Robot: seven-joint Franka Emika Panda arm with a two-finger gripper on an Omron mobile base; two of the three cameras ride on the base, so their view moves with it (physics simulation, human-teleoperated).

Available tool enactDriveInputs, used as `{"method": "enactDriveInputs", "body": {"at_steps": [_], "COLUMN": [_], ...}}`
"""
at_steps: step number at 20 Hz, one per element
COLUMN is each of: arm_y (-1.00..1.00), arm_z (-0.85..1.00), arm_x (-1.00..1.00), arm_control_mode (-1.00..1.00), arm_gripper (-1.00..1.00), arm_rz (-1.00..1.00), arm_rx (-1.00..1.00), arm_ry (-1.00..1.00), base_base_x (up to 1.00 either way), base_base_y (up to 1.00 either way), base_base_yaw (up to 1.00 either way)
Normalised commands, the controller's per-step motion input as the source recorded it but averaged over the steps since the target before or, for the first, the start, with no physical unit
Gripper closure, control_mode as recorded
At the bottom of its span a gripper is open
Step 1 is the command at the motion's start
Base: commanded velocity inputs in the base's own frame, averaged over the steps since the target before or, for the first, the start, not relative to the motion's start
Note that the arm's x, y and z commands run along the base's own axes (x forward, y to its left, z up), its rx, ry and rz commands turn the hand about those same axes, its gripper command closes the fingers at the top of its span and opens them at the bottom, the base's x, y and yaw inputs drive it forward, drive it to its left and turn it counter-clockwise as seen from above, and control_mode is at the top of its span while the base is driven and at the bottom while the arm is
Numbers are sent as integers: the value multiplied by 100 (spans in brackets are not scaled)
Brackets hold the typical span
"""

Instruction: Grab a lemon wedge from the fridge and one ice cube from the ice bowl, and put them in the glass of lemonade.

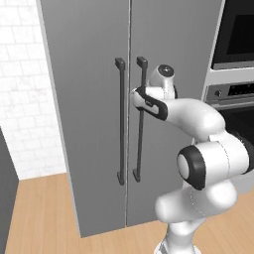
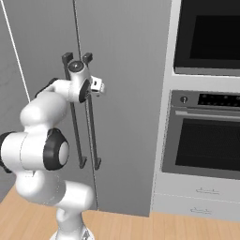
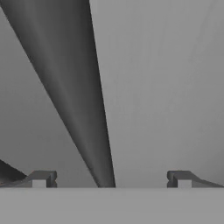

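fridge (image 1: 89, 124): the tall grey cabinet fills my view, both doors shut, so I judge the first step of the task is not yet done.
fridge contents: I can't see inside; the lemon wedge should be in there, but that is my guess, not something shown.
oven (image 2: 206, 126): black built-in unit to the right of the fridge, door closed, not my concern.
right door handle (image 1: 140, 119): long dark vertical bar just beside the door seam; in the hand view it runs up between my fingertips, close in, which is why I have the hand there.
gripper (image 3: 111, 179): fingers spread wide, straddling the bar, holding nothing; I cannot tell whether either pad touches it.
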Motion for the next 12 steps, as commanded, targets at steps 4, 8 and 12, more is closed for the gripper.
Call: {"method": "enactDriveInputs", "body": {"at_steps": [4,8,12], "arm_y": [7,12,6], "arm_z": [-39,-9,-8], "arm_x": [56,37,21], "arm_control_mode": [-100,-100,-100], "arm_gripper": [-100,-100,-100], "arm_rz": [0,0,0], "arm_rx": [0,0,0], "arm_ry": [0,0,0], "base_base_x": [0,0,0], "base_base_y": [0,0,0], "base_base_yaw": [0,0,0]}}
